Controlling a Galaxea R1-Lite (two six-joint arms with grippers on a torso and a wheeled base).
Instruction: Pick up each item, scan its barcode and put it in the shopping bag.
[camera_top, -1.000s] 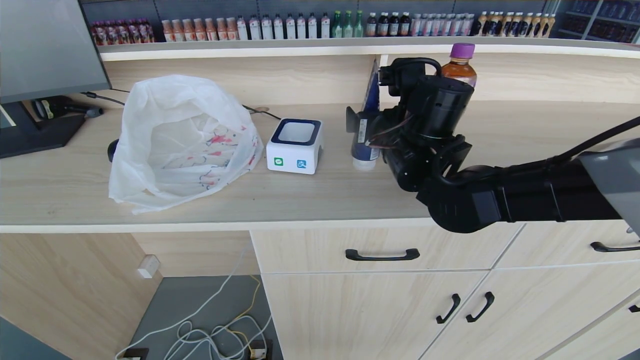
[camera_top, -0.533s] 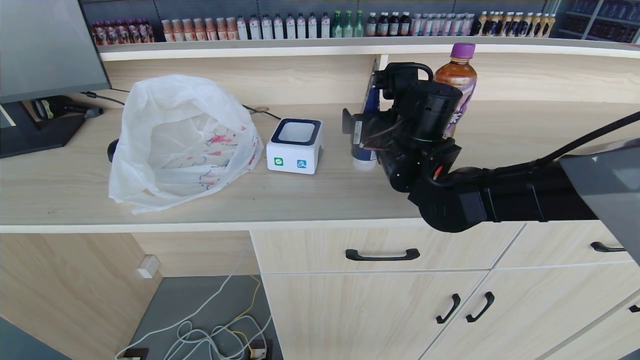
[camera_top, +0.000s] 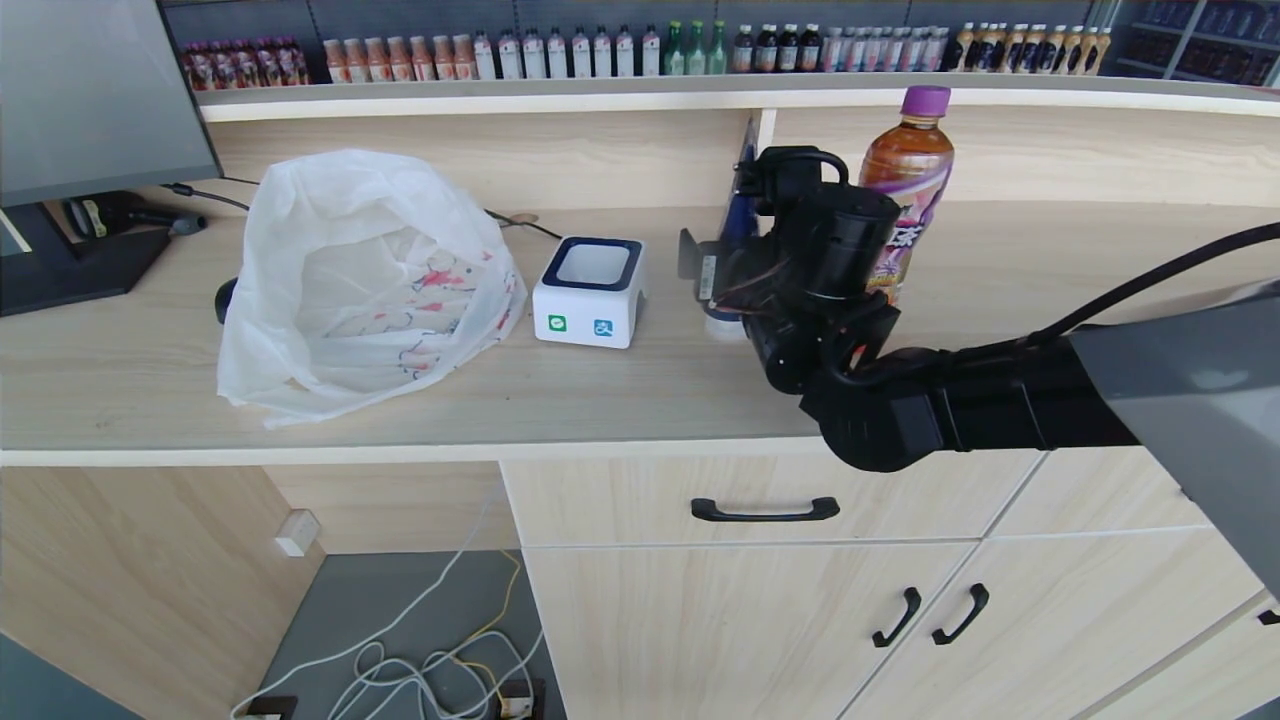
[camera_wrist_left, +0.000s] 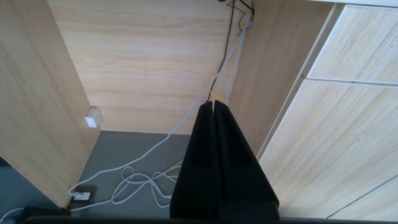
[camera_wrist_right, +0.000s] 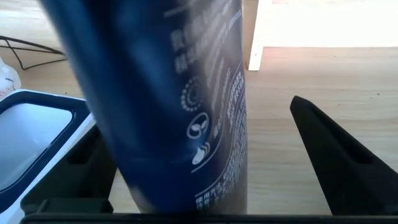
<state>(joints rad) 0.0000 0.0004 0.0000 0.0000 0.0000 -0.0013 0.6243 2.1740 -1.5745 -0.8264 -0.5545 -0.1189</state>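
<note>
Straddling the upright blue tube (camera_wrist_right: 168, 106) with right gripper (camera_wrist_right: 196, 127) spread wide, unclamped, probably poised to lift it toward the scanner (camera_top: 588, 292) at left.

A light wooden counter (camera_top: 600, 390) carries a dark flat monitor (camera_top: 90, 90) at its left end. Black curved handles (camera_top: 765, 511) sit on the drawers below, and white cables (camera_top: 420, 670) lie tangled on the grey floor.

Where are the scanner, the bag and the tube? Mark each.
scanner (camera_top: 588, 300), head view, white front.
bag (camera_top: 340, 185), head view, upper wall.
tube (camera_wrist_right: 165, 93), right wrist view, blue body.
</note>
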